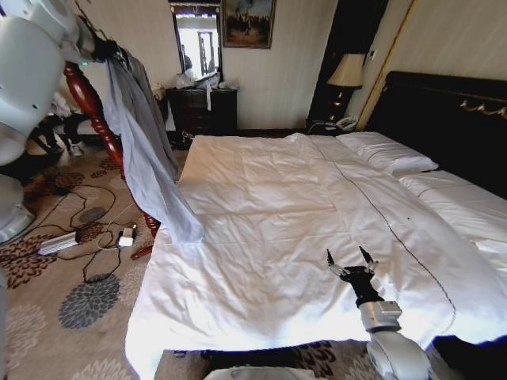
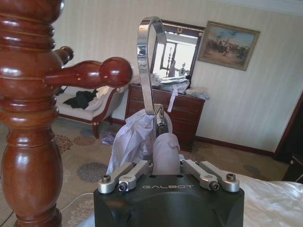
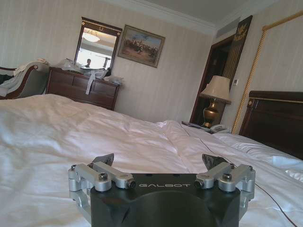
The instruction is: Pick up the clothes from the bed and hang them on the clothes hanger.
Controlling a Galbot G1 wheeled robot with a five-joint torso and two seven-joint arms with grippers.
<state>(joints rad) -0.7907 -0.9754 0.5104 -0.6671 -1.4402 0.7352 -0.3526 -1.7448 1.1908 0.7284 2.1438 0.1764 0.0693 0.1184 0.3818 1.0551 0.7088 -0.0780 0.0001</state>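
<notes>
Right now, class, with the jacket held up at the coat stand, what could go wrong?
1. The hanger hook sits beside the stand's peg, not over it; release now could drop the jacket.
2. The jacket's end trails onto the bed and may drag.
3. The left end effector is close to the stand's post and could bump it.

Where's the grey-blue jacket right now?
In the head view the jacket hangs at upper left, held up by the left gripper beside the wooden coat stand, its lower end still on the bed.
</notes>
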